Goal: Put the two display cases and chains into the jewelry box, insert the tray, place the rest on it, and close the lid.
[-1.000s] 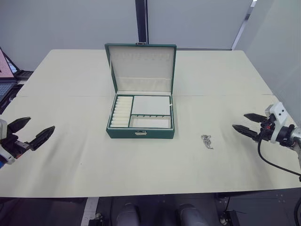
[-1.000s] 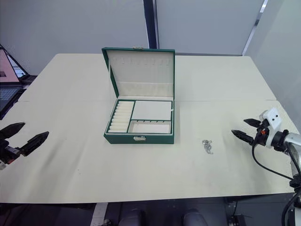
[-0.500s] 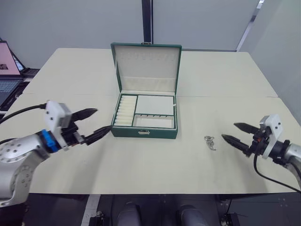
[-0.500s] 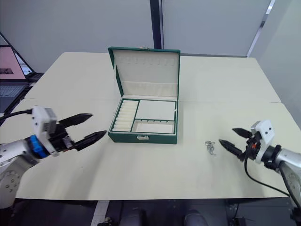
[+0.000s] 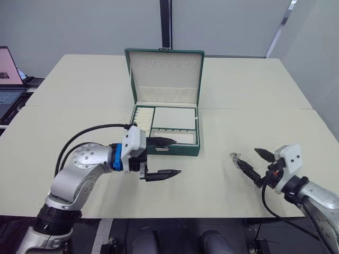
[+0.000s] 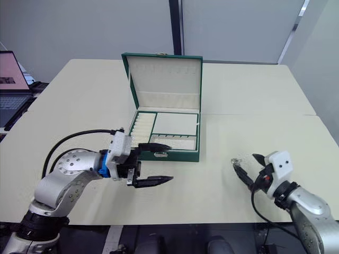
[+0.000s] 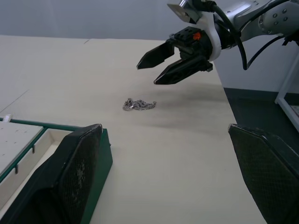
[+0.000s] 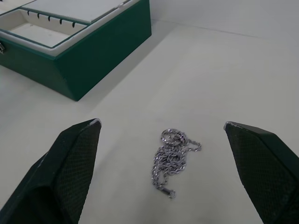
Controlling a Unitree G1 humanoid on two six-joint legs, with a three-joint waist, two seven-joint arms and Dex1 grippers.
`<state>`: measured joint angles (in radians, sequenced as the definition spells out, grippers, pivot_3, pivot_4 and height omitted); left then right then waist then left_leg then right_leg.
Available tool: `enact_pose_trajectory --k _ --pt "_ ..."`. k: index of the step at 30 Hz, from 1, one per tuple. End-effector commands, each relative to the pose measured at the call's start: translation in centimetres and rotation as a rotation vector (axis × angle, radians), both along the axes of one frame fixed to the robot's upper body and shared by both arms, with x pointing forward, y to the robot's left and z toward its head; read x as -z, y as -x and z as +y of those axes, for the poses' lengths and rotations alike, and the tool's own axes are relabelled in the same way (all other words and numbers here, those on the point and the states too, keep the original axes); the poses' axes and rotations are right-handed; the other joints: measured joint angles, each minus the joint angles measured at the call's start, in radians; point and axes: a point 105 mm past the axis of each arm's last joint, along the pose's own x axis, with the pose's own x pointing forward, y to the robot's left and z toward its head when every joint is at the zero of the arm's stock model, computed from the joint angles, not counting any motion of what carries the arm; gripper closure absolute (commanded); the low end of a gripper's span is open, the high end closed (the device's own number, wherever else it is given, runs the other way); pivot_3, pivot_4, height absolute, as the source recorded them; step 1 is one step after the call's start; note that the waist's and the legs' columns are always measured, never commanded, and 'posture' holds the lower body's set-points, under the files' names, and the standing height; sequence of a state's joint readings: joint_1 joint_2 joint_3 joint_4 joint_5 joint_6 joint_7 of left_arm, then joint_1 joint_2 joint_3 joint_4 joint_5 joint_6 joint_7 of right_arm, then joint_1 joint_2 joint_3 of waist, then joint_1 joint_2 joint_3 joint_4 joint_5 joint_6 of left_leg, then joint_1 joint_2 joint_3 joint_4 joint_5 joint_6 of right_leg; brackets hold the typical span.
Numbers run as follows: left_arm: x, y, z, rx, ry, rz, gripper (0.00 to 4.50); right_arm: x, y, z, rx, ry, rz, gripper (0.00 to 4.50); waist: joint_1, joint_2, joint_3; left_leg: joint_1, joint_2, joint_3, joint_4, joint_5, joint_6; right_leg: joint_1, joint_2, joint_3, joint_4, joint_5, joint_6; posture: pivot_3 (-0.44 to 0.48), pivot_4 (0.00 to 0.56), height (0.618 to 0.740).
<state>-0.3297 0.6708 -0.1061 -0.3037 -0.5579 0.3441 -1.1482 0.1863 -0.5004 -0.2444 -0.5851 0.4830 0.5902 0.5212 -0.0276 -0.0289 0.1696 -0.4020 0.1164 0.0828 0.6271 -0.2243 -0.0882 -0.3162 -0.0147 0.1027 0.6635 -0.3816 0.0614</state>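
The dark green jewelry box (image 5: 177,150) stands mid-table with its lid (image 5: 165,74) upright. The cream-lined tray (image 5: 150,128) sits inside it. One silver chain (image 8: 170,161) lies on the table right of the box. My right gripper (image 5: 246,157) is open and low over the table, with the chain (image 6: 237,161) lying between and just ahead of its fingertips. In front of the box's near wall hovers my left gripper (image 5: 177,156), open and holding nothing. The two display cases are out of view.
The cream table (image 5: 265,95) stretches wide on both sides of the box. A laptop (image 6: 13,66) stands off the table's far left edge. The near table edge runs just below both grippers.
My left gripper has swung right, from left of the box to in front of its near wall. My right gripper has advanced left up to the chain.
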Motion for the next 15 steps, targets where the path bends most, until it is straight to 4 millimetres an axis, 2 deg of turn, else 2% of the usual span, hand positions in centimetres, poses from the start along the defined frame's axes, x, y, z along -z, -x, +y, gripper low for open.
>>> enact_pose_trajectory --k 1,4,15 --pt "-0.7 -0.1 -0.8 0.049 0.007 -0.053 0.0 -0.4 -0.1 0.5 0.016 -0.004 -0.044 0.02 -0.001 0.0 0.0 0.0 0.0 0.0 0.0 0.0 0.0 0.0 0.0 0.0 0.0 0.0 0.0 0.0 0.15 0.74" --pt "-0.5 -0.2 -1.1 0.065 0.008 -0.056 0.0 0.7 -0.5 0.1 0.062 0.077 -0.031 0.02 -0.001 0.0 0.0 0.0 0.0 0.0 0.0 0.0 0.0 0.0 0.0 0.0 0.0 0.0 0.0 0.0 0.15 0.74" --pt "0.7 -0.1 -2.0 0.087 0.017 -0.051 0.0 2.6 -1.9 1.3 0.105 0.067 -0.012 0.02 -0.001 0.0 -0.001 0.0 0.0 0.0 0.0 0.0 0.0 0.0 0.0 0.0 0.0 0.0 0.0 0.0 0.15 0.74"
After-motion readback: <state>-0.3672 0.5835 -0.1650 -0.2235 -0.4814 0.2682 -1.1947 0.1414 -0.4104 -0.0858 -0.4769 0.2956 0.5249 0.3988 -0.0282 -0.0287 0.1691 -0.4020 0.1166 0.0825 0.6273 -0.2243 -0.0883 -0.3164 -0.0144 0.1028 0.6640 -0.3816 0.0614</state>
